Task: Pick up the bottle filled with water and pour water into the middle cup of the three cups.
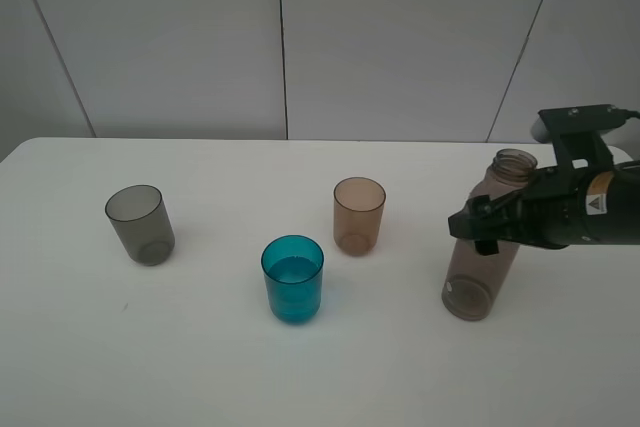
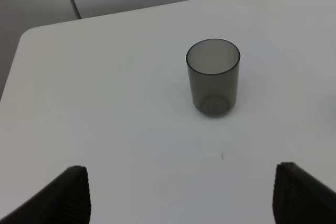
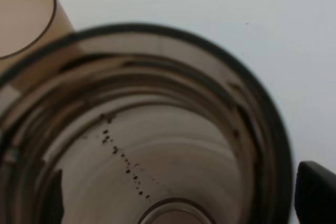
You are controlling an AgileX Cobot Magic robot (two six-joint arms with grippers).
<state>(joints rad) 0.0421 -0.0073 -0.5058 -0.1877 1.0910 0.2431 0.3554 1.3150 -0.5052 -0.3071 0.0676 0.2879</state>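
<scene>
From the high camera, the right end effector (image 1: pixel 478 225) clasps the tall smoky brown-grey plastic bottle (image 1: pixel 484 247), upright on the white desk (image 1: pixel 200 367) — well apart from the teal-blue translucent tumbler (image 1: pixel 293 278).

The left wrist view shows wide-spread fingers (image 2: pixel 63 198) near a smoky grey tumbler (image 2: pixel 213 76).

The right wrist view looks through the bottle (image 3: pixel 142 129).

Judged: grasping step — next, lift, carry, tilt.

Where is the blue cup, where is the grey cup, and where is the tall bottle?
middle cup (image 1: pixel 293 287), high camera view, on its teal side wall.
grey cup (image 2: pixel 212 85), left wrist view, on its smoky side wall.
bottle (image 1: pixel 478 282), high camera view, on its lower body.
</scene>
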